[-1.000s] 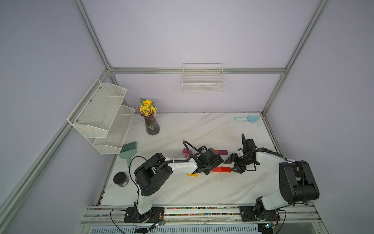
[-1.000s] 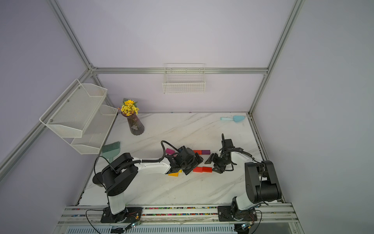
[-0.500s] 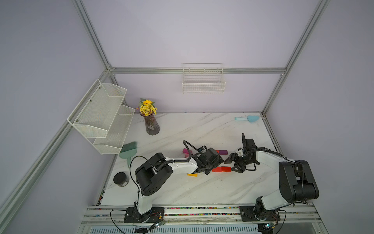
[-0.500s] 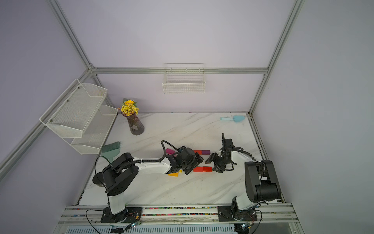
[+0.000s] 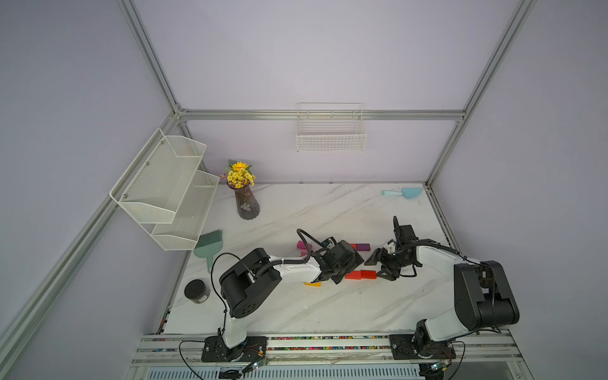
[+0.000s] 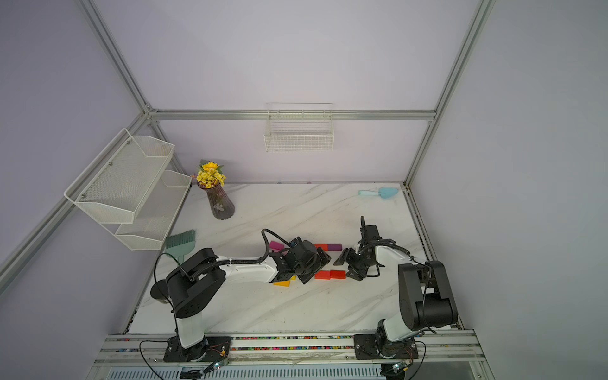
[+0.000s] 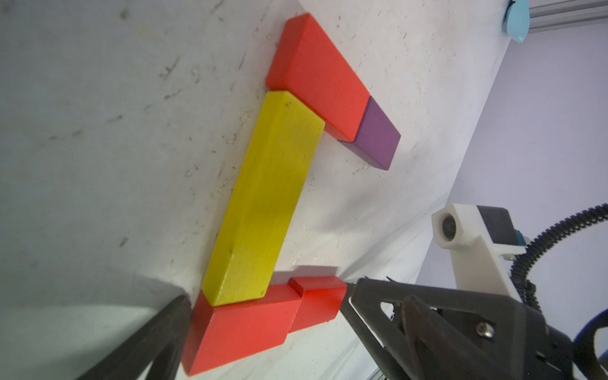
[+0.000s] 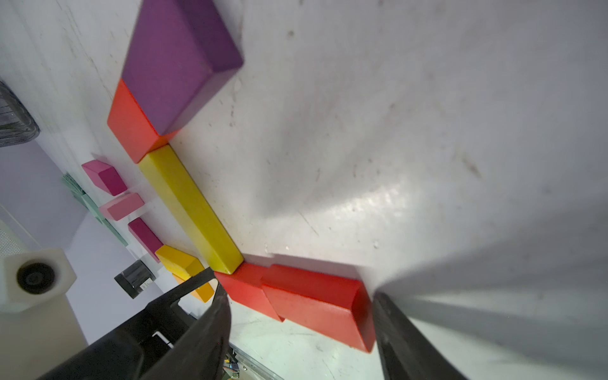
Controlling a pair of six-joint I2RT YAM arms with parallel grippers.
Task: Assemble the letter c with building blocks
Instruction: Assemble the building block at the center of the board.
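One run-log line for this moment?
blocks form C | left gripper: jaws open over yellow block | right gripper: open, fingertip at end red block

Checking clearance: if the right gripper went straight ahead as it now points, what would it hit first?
Most likely the outer red block: it lies between the open fingers of the right gripper, one finger seemingly at its end face. Depth is hard to judge.
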